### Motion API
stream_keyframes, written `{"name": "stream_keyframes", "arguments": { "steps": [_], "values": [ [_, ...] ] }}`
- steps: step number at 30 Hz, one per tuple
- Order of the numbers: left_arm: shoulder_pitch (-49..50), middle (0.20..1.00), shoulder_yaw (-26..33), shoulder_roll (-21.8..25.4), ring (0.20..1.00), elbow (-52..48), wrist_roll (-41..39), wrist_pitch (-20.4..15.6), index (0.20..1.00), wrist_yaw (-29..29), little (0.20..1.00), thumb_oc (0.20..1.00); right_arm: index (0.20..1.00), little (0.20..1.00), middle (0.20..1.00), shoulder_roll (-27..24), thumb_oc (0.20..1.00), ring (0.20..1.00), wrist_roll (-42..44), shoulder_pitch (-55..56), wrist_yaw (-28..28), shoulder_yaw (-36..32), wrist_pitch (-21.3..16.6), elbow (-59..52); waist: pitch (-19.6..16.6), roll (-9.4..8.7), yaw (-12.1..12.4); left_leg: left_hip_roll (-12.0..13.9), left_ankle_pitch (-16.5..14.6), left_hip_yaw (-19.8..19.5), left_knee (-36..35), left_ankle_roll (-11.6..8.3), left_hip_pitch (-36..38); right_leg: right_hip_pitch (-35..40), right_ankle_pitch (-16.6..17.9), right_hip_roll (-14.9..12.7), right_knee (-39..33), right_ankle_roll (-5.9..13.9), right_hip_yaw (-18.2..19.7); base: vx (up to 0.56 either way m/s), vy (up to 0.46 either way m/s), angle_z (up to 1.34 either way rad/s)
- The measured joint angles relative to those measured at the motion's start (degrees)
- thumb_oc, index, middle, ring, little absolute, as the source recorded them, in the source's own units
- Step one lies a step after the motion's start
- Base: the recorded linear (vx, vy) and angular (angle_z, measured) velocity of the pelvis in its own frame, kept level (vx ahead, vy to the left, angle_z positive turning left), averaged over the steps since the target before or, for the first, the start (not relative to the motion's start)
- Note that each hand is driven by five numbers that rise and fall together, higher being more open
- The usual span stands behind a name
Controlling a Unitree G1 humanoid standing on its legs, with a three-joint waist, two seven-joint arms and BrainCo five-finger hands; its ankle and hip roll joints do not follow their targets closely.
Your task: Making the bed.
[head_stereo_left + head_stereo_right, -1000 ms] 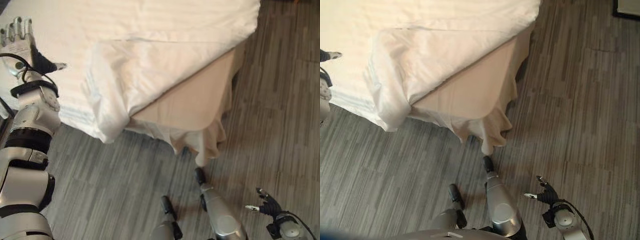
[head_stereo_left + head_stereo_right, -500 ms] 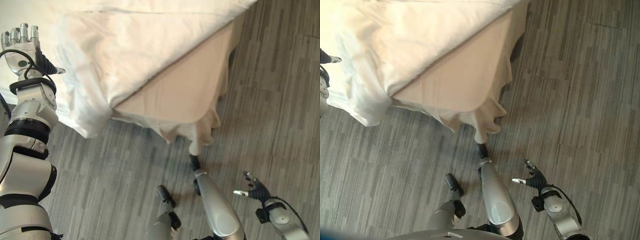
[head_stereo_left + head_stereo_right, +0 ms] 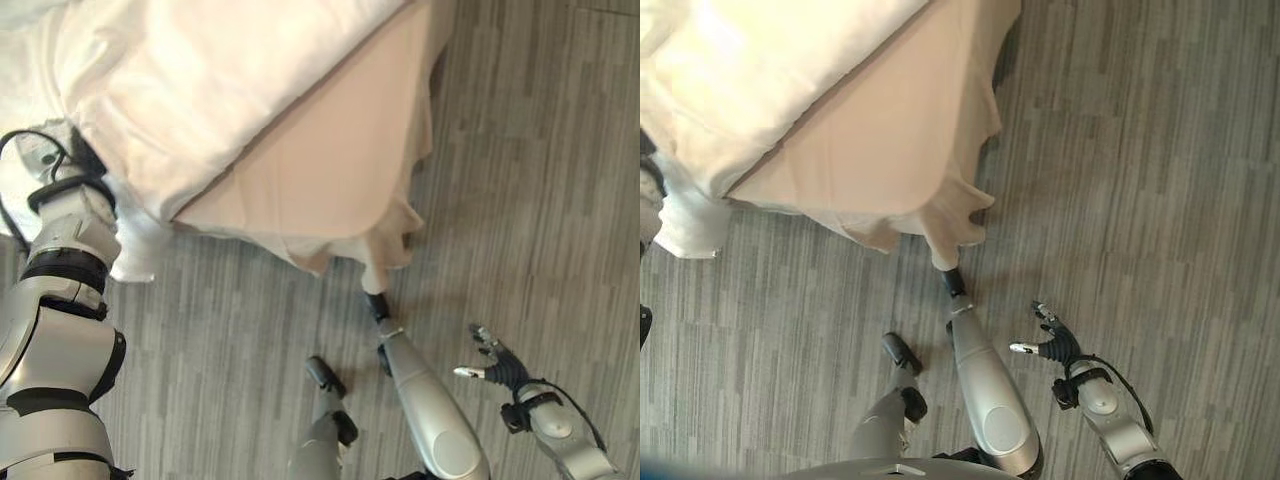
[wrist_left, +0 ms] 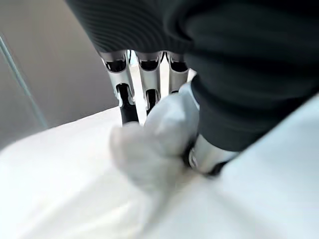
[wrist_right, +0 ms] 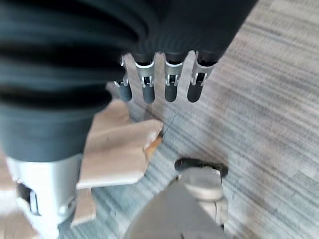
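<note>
The bed's white duvet [image 3: 230,80] lies rumpled across the top left, with its folded corner turned back. A beige sheet [image 3: 320,170] is bared under it and hangs over the bed's corner toward the floor. My left hand [image 3: 42,150] rests at the duvet's near left edge. In the left wrist view its fingers [image 4: 127,99] are half curled, and a bunched fold of white cloth [image 4: 149,149] lies between them and the thumb. My right hand [image 3: 492,360] hangs open low over the floor, well away from the bed, its fingers [image 5: 171,84] straight.
Grey wood-plank floor [image 3: 540,200] runs along the bed's near side and to its right. The beige sheet's drooping corner [image 3: 955,225] nearly reaches the floor.
The whole view has shifted, so the bed sits higher and further left. My left hand has come down from above the duvet to its near edge. The right hand stays open.
</note>
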Motion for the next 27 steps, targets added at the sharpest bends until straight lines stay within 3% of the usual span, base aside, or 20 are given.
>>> {"name": "stream_keyframes", "arguments": {
  "steps": [2, 4, 5, 6, 7, 11, 15, 16, 17, 19, 24, 27],
  "values": [
    [5.71, 0.2, 5.59, -2.95, 0.2, -13.99, -2.8, -0.54, 0.2, 1.18, 0.2, 0.2, 1.0, 1.0, 1.0, 0.09, 1.0, 1.0, -0.05, 1.03, -0.04, -0.96, 0.57, 0.8, 0.08, -0.18, 0.81, -0.43, 0.0, -1.33, -0.32, 0.03, 2.3, 2.47, 0.15, -0.37, 0.06, -0.13, 0.05, 0.03, 0.104, 0.05],
    [8.41, 0.2, 5.74, -6.9, 0.2, -17.42, -3.62, -2.08, 0.2, 2.4, 0.2, 0.2, 1.0, 1.0, 1.0, 0.01, 1.0, 1.0, -0.48, 1.51, -0.02, -0.72, 0.71, 0.76, 0.0, -0.29, 0.93, -0.76, -0.92, -2.7, -0.32, 0.93, 5.65, 6.5, -0.6, -0.52, -1.23, 0.89, 0.21, 0.02, 0.11, -0.06],
    [13.85, 0.2, 9.36, -12.19, 0.2, -20.48, -6.66, -3.51, 0.2, 4.09, 0.2, 0.2, 1.0, 1.0, 1.0, -0.11, 1.0, 1.0, -1.08, 1.37, -0.08, -0.45, 0.7, 2.24, -0.34, -0.3, 1.05, -1.06, -2.46, -4.76, -0.33, 1.24, 9.47, 10.25, -0.84, -0.44, -2.65, 1.32, 1.11, -0.01, 0.1, -0.27],
    [16.72, 0.2, 9.6, -14.23, 0.2, -22.32, -8.46, -3.74, 0.2, 4.32, 0.2, 0.2, 1.0, 1.0, 1.0, 0.69, 1.0, 1.0, -1.64, 1.51, -0.03, -0.21, 0.81, 2.61, -0.71, -0.3, 1.05, -1.13, -3.04, -5.13, -0.21, 1.17, 10.37, 11.07, -0.87, -0.46, -2.74, 1.47, 1.25, 0.01, 0.161, -0.21],
    [22.25, 0.2, 13.57, -20.81, 0.2, -27.02, -12.6, -5.54, 0.2, 5.02, 0.2, 0.2, 1.0, 1.0, 1.0, 2.14, 1.0, 1.0, -2.99, 1.86, -0.5, -1.93, 1.52, 5.39, -0.75, -0.08, 0.29, -1.34, -3.68, -5.75, -0.28, 1.34, 12.81, 14.21, -0.87, -0.89, -3.28, 2.01, 1.01, -0.01, 0.081, 0.05],
    [32.33, 0.2, 5.57, -30.76, 0.2, -30.45, -18.4, -9.54, 0.2, 0.21, 0.2, 0.2, 1.0, 1.0, 1.0, 6.54, 1.0, 1.0, -4.89, 2.04, -0.98, -2.07, 3.0, 12.8, -2.08, -1.16, -0.27, -2.74, -5.82, -6.05, -0.01, 3.39, 17.76, 20.08, -0.93, -2.15, -5.02, 3.8, 0.75, -0.01, 0.123, 0.13],
    [42.75, 0.2, -2.28, -32.21, 0.2, -28.46, -18.58, -10.56, 0.2, -10.8, 0.2, 0.2, 1.0, 1.0, 1.0, 10.72, 1.0, 1.0, -6.55, 0.27, -2.65, -4.28, 4.69, 25.35, -4.8, -1.52, -0.37, -4.88, -7.25, -4.42, -0.32, 5.44, 22.54, 26.17, 2.22, -3.61, -9.4, 5.54, 3.13, -0.18, 0.211, -0.27],
    [43.65, 0.451, -4.94, -32.01, 0.451, -26.12, -17.87, -10.57, 0.451, -12.45, 0.451, 0.451, 1.0, 1.0, 1.0, 11.15, 1.0, 1.0, -6.61, 0.24, -2.75, -4.34, 5.32, 27.4, -5.82, -1.52, -0.34, -5.24, -7.57, -4.44, -0.31, 5.96, 23.25, 27.15, 2.45, -3.93, -10.08, 5.91, 3.22, -0.16, 0.142, -0.09],
    [45.05, 1.0, -6.65, -33.23, 1.0, -22.75, -16.4, -10.66, 1.0, -15.02, 1.0, 1.0, 1.0, 1.0, 1.0, 12.01, 1.0, 1.0, -6.61, 0.32, -2.8, -4.08, 5.7, 29.28, -7.44, -1.93, -0.26, -5.79, -7.82, -4.23, -0.32, 6.36, 23.76, 27.84, 2.8, -4.29, -10.73, 6.31, 3.77, -0.16, 0.134, -0.07],
    [46.55, 1.0, -8.51, -34.3, 1.0, -19.28, -14.45, -10.62, 1.0, -17.24, 1.0, 1.0, 1.0, 1.0, 1.0, 13.51, 1.0, 1.0, -6.57, 0.2, -3.15, -3.49, 6.04, 30.18, -9.11, -2.68, -0.2, -6.34, -7.95, -4.04, -0.33, 6.61, 23.88, 28.2, 3.16, -4.87, -11.55, 6.69, 4.01, -0.15, 0.097, -0.07],
    [48.91, 1.0, -9.88, -43.56, 1.0, -2.67, -11.06, -10.02, 1.0, -23.15, 1.0, 1.0, 1.0, 1.0, 1.0, 16.95, 1.0, 1.0, -6.45, -3.75, -4.11, -2.13, 6.59, 36.95, -11.56, -7.59, -0.03, -8.36, -7.93, -2.59, -0.34, 8.17, 25.9, 31.15, 6.12, -6.7, -15.49, 8.31, 6.21, -0.17, 0.078, -0.15],
    [50.82, 1.0, -8.68, -45.41, 1.0, -1.29, -11.85, -10.07, 1.0, -23.67, 1.0, 1.0, 1.0, 1.0, 1.0, 17.72, 1.0, 1.0, -6.15, -4.02, -4.44, -2.1, 6.69, 37.61, -11.81, -8.31, 0.35, -8.79, -8.1, -2.69, -0.35, 8.76, 25.81, 32.06, 6.26, -7.44, -16.82, 8.74, 6.1, -0.21, 0.002, 0.0]
  ]
}}
